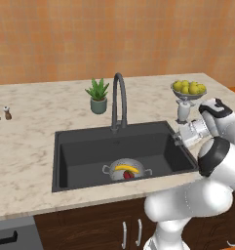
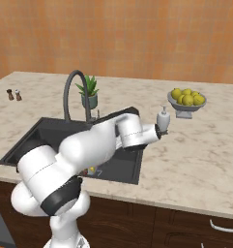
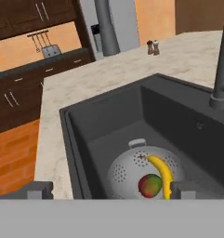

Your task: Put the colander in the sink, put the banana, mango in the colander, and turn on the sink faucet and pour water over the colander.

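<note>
Perforated steel colander (image 1: 126, 170) sits in dark sink (image 1: 85, 146) with banana (image 1: 126, 168) and mango (image 1: 128, 175) inside; gooseneck faucet (image 1: 119, 100) behind, plant (image 1: 98, 95), fruit bowl (image 1: 188, 90), soap bottle (image 2: 163, 119) on marble tabletop (image 1: 26, 146); gripper (image 3: 108, 189) spread wide, empty, over the sink's right side

- Light is even and soft on the marble table (image 1: 26, 146) and orange wall (image 1: 114, 34), with no clear single source.
- The sink (image 1: 80, 156) reads dark, its walls only faintly shaded.
- Shadows are weak; a soft one lies under the fruit bowl (image 2: 186, 102).
- No harsh glare; the arm (image 2: 74, 150) shows mild highlights.
- All pictures are coarse and slightly soft, with blocky edges.
- No bending at the edges.
</note>
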